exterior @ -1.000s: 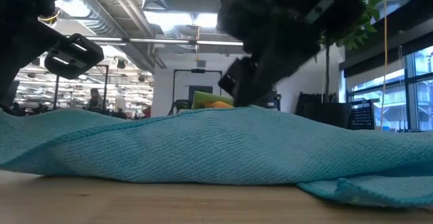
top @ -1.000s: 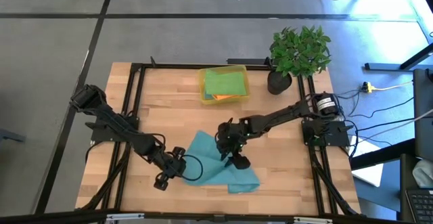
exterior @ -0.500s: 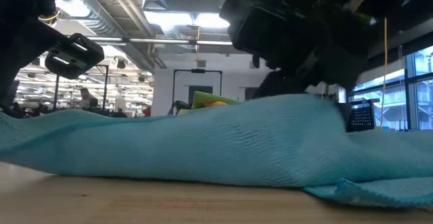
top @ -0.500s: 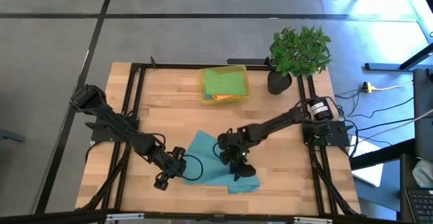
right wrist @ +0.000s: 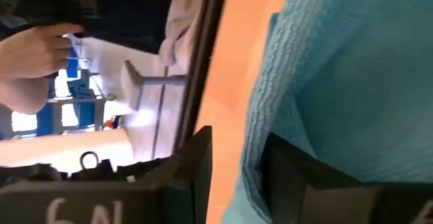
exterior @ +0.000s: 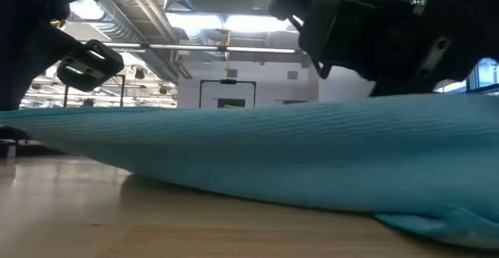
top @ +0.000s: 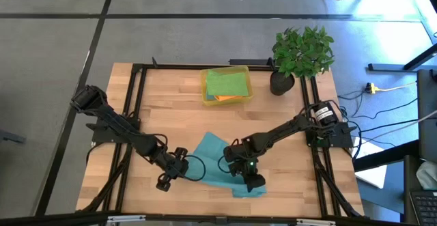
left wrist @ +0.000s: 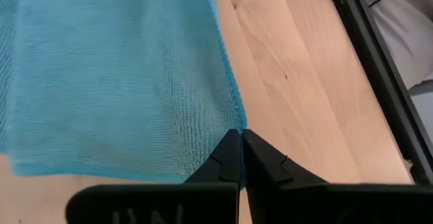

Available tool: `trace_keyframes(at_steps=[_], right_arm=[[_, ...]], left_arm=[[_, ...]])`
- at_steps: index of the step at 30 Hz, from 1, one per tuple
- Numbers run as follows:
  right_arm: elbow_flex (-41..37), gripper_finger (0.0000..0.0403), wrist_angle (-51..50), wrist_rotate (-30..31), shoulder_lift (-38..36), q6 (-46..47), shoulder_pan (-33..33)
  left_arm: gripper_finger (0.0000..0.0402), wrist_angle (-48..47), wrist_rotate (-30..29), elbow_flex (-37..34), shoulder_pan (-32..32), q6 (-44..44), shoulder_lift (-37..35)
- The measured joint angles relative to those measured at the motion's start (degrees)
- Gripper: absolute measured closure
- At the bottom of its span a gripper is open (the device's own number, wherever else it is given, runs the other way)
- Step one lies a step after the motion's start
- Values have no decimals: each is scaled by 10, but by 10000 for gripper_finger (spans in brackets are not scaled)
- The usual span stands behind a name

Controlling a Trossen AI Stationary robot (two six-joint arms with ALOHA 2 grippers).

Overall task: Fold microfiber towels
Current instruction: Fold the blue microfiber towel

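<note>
The teal-blue towel (top: 217, 163) lies partly folded near the front edge of the wooden counter (top: 171, 123), between the two arms. The left gripper (top: 179, 164) has its fingers (left wrist: 230, 158) pressed together, pinching the towel's left corner, probably to anchor that side. The right gripper (top: 250, 179) sits low at the towel's front right corner, its fingers (right wrist: 298, 170) part spread with the hem running between them, apparently to carry that corner over. Further back, the yellow plastic bin (top: 244, 69) holds green and orange towels, beside a potted plant (top: 301, 52).

No legible text, any view, except a few characters on the right gripper.
</note>
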Motion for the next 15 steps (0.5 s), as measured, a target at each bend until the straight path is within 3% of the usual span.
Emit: trace_keyframes(at_steps=[6,10,15], right_arm=[[0,291,-1,-10,0,40,18],[0,291,-29,-27,-9,62,24],[1,290,-74,-8,-50,73,26]], left_arm=[[401,-7,-3,0,15,5,0],[401,-37,-39,0,23,30,0],[401,-68,-42,0,33,20,0]])
